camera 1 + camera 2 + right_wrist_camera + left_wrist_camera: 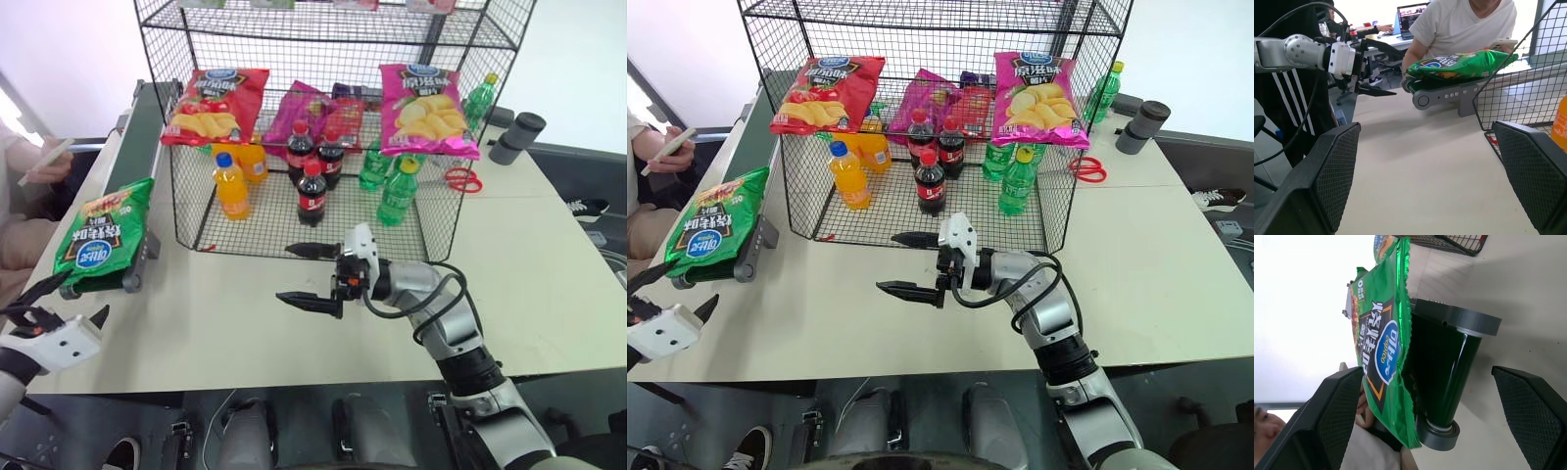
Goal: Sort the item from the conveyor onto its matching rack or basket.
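A glossy green crisp bag with a blue oval logo (104,235) lies at the near end of a long, narrow dark green conveyor belt in a grey metal frame (137,132). The belt runs along the left side of a pale bench (294,323), and the bag's lower edge droops over the end roller. Its long axis follows the belt, pointing away from the robot.

The left claw (49,315), two black fingers on a white wrist block, hovers low at the near left corner of the bench. Its fingers are spread wide with nothing between them. The bag lies just ahead of it and slightly higher; in the wrist view the bag and the roller sit framed between the two open fingers. This arm is clearly the nearer one, and I judge a short reach forward would bring the fingers around the overhanging edge.

The right claw (312,276) is out over the middle of the bench, turned sideways so its fingers point left toward the conveyor. It is also wide apart and empty, well away from the bag.

Behind the right claw stands a large black wire-mesh shelving unit (313,117), the likely destination. It already holds a red crisp bag (214,103) and a pink crisp bag (427,110) on a tier.
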You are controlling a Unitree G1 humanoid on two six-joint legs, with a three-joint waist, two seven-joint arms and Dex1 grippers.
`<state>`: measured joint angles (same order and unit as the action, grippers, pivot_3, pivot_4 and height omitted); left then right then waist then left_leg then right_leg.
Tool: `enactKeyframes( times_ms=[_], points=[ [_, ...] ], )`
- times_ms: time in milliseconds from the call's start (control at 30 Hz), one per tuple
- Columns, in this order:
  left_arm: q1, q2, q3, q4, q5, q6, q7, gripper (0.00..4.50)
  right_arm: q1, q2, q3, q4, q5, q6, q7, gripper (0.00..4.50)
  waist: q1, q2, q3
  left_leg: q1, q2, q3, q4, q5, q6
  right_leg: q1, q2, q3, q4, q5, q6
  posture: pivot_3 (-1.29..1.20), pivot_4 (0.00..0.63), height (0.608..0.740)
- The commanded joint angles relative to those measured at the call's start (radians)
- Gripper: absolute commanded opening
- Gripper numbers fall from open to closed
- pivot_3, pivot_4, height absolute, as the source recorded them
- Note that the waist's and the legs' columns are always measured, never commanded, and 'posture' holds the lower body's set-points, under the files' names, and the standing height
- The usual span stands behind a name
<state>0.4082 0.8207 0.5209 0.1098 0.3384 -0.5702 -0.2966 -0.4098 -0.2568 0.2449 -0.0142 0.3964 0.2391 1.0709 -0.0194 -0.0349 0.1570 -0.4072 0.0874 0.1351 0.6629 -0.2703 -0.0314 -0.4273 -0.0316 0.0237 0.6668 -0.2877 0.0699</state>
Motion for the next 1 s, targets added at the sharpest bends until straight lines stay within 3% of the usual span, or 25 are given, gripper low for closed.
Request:
enactKeyframes(
  times_ms=[33, 333, 433, 633, 867, 933, 1000],
  points=[
    [-0.023, 0.021, -0.007, 0.008, -0.004, 0.014, 0.010, 4.50, -0.003, -0.006, -0.006, -0.025, -0.002, -0.021, -0.002, 4.47, 0.000, 0.000, 0.000, 0.000, 0.000, 0.000, 0.000, 0.000, 0.000, 0.000, 0.000, 0.000, 0.000, 0.000, 0.000, 0.00, 0.150, 0.740],
    [-0.079, 0.032, -0.056, 0.035, -0.026, 0.027, -0.016, 4.50, -0.003, -0.004, -0.011, -0.026, -0.016, -0.026, -0.017, 4.47, 0.000, 0.000, 0.000, 0.000, 0.000, 0.000, 0.000, 0.000, 0.000, 0.000, 0.000, 0.000, 0.000, 0.000, 0.001, 0.00, 0.150, 0.740],
    [-0.082, 0.034, -0.066, 0.036, -0.016, 0.033, -0.009, 3.17, -0.005, -0.006, -0.012, -0.022, -0.024, -0.030, -0.023, 4.50, 0.000, 0.000, 0.000, 0.000, 0.000, 0.000, 0.000, 0.000, 0.000, 0.000, 0.000, 0.000, 0.000, 0.000, 0.001, 0.00, 0.150, 0.740],
    [-0.089, 0.030, -0.052, 0.030, -0.055, 0.052, -0.015, 0.09, -0.009, -0.009, -0.017, -0.012, -0.030, -0.039, -0.029, 4.50, 0.001, 0.000, 0.000, 0.000, 0.000, 0.000, 0.000, 0.000, 0.000, 0.000, 0.000, 0.000, 0.000, 0.001, 0.001, 0.00, 0.150, 0.740],
    [-0.098, 0.038, 0.013, -0.039, -0.189, 0.114, -0.067, 0.02, -0.015, -0.010, -0.019, 0.006, -0.039, -0.055, -0.031, 4.50, 0.001, 0.000, 0.000, 0.000, 0.000, 0.000, 0.000, 0.000, 0.000, 0.000, 0.000, 0.000, 0.000, 0.001, 0.001, 0.00, 0.150, 0.740],
    [-0.104, 0.039, 0.040, -0.081, -0.255, 0.136, -0.096, 0.02, -0.018, -0.010, -0.021, 0.013, -0.040, -0.060, -0.032, 4.50, 0.001, 0.000, 0.000, 0.000, 0.000, 0.000, 0.000, 0.000, 0.000, 0.000, 0.000, 0.000, 0.000, 0.001, 0.001, 0.00, 0.150, 0.740],
    [-0.115, 0.041, 0.079, -0.161, -0.405, 0.185, -0.167, 0.02, -0.023, -0.012, -0.024, 0.022, -0.042, -0.066, -0.031, 4.50, 0.001, -0.001, 0.000, 0.000, 0.000, 0.000, 0.000, 0.000, 0.000, 0.000, 0.000, 0.000, 0.000, 0.001, 0.001, 0.00, 0.150, 0.740]
  ],
)
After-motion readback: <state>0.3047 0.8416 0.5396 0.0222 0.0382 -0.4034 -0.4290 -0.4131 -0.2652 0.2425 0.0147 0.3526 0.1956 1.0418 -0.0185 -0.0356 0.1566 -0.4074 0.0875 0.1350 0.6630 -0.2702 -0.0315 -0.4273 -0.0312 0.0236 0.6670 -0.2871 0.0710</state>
